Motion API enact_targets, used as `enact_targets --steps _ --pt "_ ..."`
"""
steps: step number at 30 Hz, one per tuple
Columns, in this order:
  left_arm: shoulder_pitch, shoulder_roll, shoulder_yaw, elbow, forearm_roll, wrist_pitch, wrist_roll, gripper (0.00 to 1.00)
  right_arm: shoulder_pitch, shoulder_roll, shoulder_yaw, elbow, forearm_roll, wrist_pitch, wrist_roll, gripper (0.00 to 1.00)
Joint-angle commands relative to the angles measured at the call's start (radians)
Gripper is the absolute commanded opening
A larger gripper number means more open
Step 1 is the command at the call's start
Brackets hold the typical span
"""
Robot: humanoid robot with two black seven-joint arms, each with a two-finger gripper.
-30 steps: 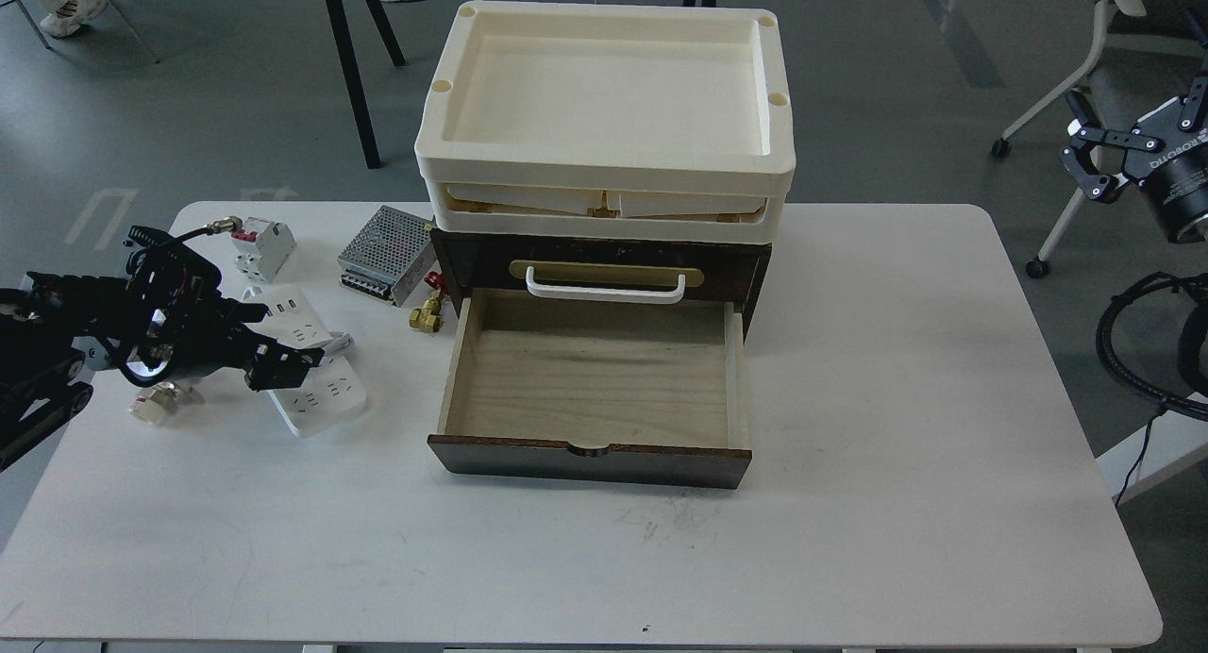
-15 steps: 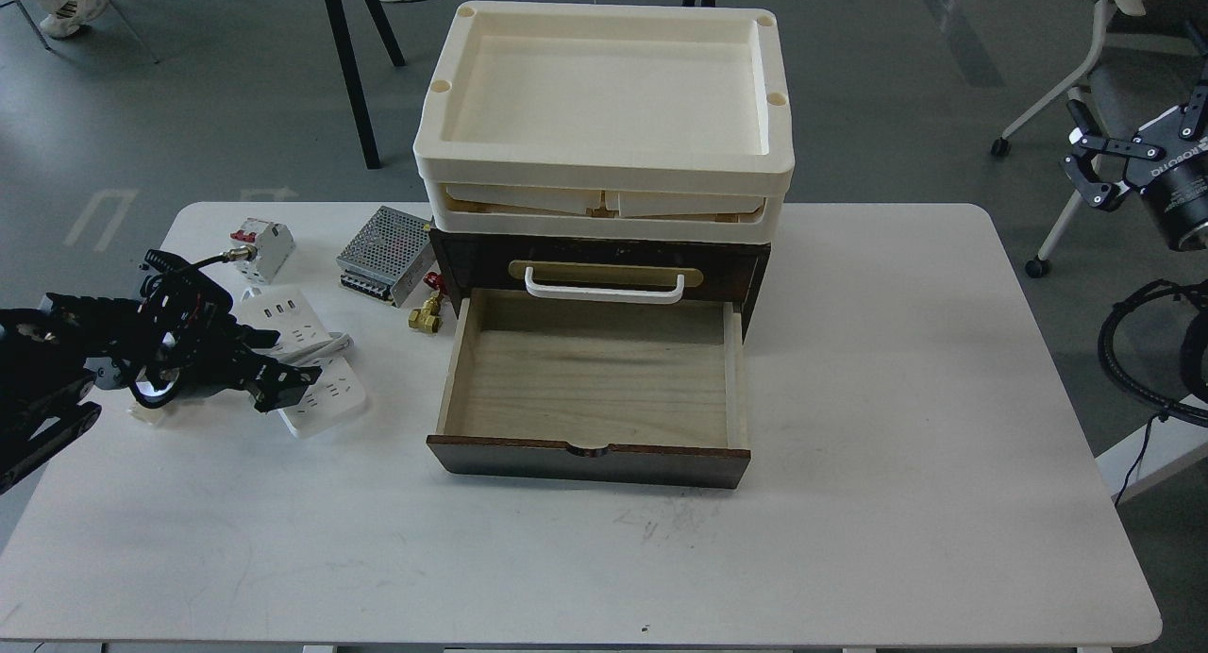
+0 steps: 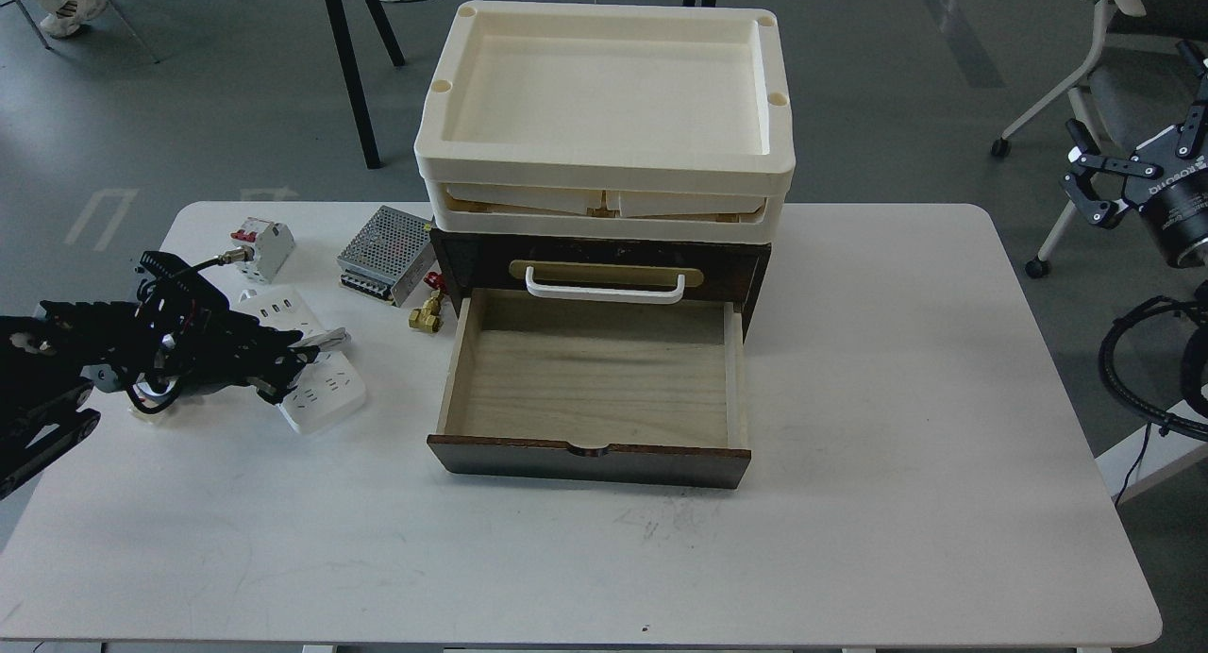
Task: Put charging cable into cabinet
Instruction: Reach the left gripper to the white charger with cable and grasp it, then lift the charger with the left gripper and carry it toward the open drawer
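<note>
Left gripper (image 3: 283, 370) lowered onto the charging cable (image 3: 316, 375), fingers now straddling its wound middle

Small dark-brown wooden cabinet (image 3: 755, 271): stained wood with a dull sheen, the front scuffed. Its open drawer (image 3: 590, 375) is lined in pale, unfinished wood with visible grain, matt. White plastic handle (image 3: 604, 291), smooth, mounted on a brass-coloured plate (image 3: 604, 271) of soft lustre. Cream plastic trays (image 3: 604, 176) above: smooth, moulded, satin finish. White rectangular plastic charging cable (image 3: 326, 396): smooth, slightly glossy. Perforated metal box (image 3: 385, 249): bare grey metal, dull. White bench (image 3: 897, 445): smooth matt top, lightly scuffed and marked. Black left claw (image 3: 288, 362): matt black.
</note>
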Motion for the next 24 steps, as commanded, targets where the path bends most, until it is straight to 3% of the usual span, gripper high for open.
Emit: enact_targets --steps 1,8,14,17,21,24 --pt "0.005 0.0 0.001 0.0 0.002 0.001 0.0 0.02 -0.002 -0.006 0.0 0.0 0.0 0.0 0.0 1.0" --pt "-0.013 0.024 -0.02 -0.055 -0.024 0.015 0.0 0.01 -0.004 -0.014 0.0 -0.003 0.0 0.0 0.0 1.0" --pt "-0.067 0.207 -0.023 -0.251 -0.226 -0.011 0.0 0.01 -0.004 -0.017 0.002 -0.003 0.003 0.0 0.0 1.0" --pt "-0.075 0.355 -0.032 -0.415 -0.378 -0.042 0.0 0.01 -0.004 -0.025 0.009 -0.003 0.005 0.0 0.0 1.0" --pt "-0.07 0.533 -0.034 -0.709 -0.645 -0.142 0.0 0.01 -0.004 -0.026 0.012 -0.003 0.005 0.0 0.0 1.0" --pt "-0.07 0.584 -0.034 -0.883 -0.803 -0.162 0.0 0.01 -0.004 -0.026 0.014 -0.003 0.005 0.0 0.0 1.0"
